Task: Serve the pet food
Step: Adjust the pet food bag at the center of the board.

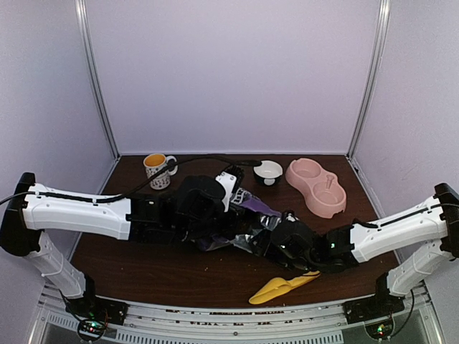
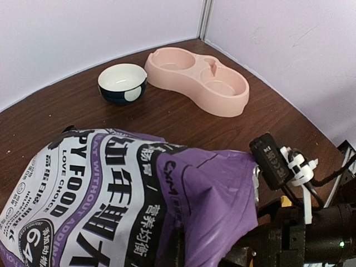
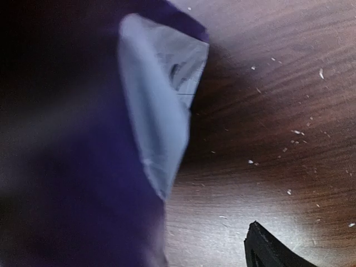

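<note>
Top view: we see the pet food bag [image 1: 257, 206] mid-frame, between left tool [image 1: 228, 228] and right tool [image 1: 271, 240].
Left wrist view: left tool closed; pink bowl [image 2: 189, 92] at top, no food yet.
Right wrist view: right tool open or closed, we cannot tell.

The table [image 1: 143, 265] was dark brown wood. Along its back edge stood a spotted mug [image 1: 156, 172] with a yellow inside at the left, a small dark bowl [image 1: 268, 171] with a white inside near the middle, and a pink double bowl [image 1: 316, 186] at the right, each apart from the others. A yellow scoop [image 1: 283, 287] lay on its side near the front edge, right of centre. The purple food bag [image 1: 259, 206] sat crumpled in the middle. Pale crumbs [image 3: 295, 132] dotted the wood just beside it.
</note>
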Robot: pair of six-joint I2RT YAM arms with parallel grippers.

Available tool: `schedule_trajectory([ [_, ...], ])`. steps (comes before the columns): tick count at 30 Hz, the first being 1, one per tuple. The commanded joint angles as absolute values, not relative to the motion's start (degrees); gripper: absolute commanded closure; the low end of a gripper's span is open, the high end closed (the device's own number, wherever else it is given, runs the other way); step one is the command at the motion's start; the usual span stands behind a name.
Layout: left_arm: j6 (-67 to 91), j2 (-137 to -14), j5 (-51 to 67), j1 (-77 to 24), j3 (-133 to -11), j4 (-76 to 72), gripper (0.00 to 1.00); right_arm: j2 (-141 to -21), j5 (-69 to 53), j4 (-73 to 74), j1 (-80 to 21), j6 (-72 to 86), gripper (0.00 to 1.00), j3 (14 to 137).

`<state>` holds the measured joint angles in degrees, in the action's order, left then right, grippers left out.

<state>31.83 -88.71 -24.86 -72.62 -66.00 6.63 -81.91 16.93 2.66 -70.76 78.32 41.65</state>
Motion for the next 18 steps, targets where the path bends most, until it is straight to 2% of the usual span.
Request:
schedule_trajectory([
  [1, 30.8, -85.7, -25.6, -72.6, -67.6, 0.1, 1.0, -83.0, 14.0, 5.8, -71.6, 80.8, 0.25, 37.6],
  [12, 31.6, -84.4, -24.7, -70.9, -65.7, 2.6, 1.0, -69.4, 22.0, 11.6, -71.5, 68.7, 0.24, 38.3],
  [18, 31.4, -80.6, -17.8, -66.8, -62.1, 6.2, 1.0, -54.9, 23.9, 15.5, -69.3, 61.7, 0.14, 32.1],
])
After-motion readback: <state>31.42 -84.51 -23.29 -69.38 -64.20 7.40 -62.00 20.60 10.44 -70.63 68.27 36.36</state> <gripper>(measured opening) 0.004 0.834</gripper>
